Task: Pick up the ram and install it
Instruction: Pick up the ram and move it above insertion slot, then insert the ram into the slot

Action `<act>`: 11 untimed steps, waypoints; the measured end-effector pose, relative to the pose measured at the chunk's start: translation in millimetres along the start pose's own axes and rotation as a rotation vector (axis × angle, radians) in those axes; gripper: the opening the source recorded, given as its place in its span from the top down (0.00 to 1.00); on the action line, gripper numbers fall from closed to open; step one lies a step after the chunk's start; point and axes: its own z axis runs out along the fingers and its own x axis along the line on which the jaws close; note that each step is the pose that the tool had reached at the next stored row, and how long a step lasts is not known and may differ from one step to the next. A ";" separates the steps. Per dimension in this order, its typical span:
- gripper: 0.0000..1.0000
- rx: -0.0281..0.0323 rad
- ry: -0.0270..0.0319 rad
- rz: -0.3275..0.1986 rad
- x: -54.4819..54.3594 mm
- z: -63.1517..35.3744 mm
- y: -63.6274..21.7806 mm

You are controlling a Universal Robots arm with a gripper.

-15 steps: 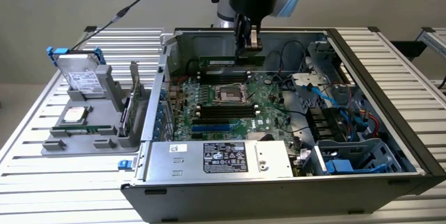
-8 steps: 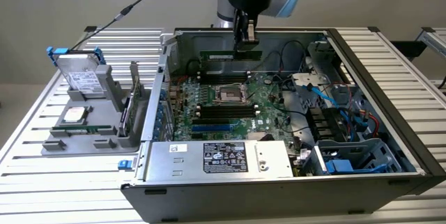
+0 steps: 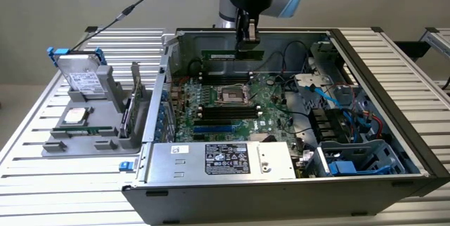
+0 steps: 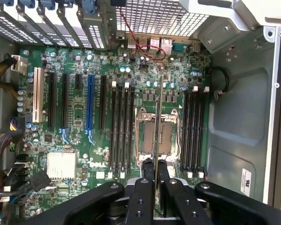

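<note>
Gripper (image 3: 247, 42) clamping 1 ram (image 3: 221, 55), over mobo (image 3: 262, 102)

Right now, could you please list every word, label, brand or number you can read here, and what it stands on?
No text reads clearly.
Black label on the power supply: print too small.
White sticker beside it: blurred.
Label on the hard drive: unreadable.
Pale label on the ram, held in the pincer: too small.
Tag on the case wall: dark mark, illegible.
</note>
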 end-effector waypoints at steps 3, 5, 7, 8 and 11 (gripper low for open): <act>0.87 0.0003 -0.0001 0.003 -0.1 0.0 0.0; 0.87 0.0003 -0.0002 0.003 -0.1 0.0 0.1; 0.87 0.0003 -0.0001 0.003 -0.1 0.0 0.1; 0.87 0.0002 -0.0002 0.003 -0.1 0.1 0.0; 0.87 0.0002 -0.0002 0.003 -0.1 0.1 0.0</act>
